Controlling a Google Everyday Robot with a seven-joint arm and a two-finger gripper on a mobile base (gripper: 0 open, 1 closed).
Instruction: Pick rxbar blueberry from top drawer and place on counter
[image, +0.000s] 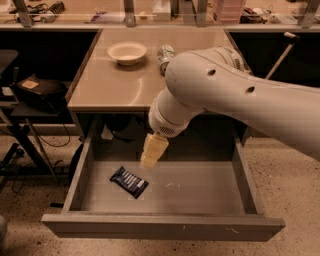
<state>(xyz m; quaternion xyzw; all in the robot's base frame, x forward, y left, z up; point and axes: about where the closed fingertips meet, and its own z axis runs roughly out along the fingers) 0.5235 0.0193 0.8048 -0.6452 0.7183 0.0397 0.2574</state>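
Observation:
The rxbar blueberry (129, 181) is a small dark navy bar with pale stripes. It lies flat on the grey floor of the open top drawer (200, 187), in its left half. My gripper (151, 152) hangs from the big white arm just above and to the right of the bar, over the drawer floor, not touching it. Its cream-coloured fingers point down. The tan counter (117, 85) lies above the drawer, and the arm hides its right part.
A white bowl (127, 52) and a can (165, 52) stand on the counter at the back. A black box (37, 92) sits on a stand to the left. The drawer's front panel (160, 227) juts toward the camera.

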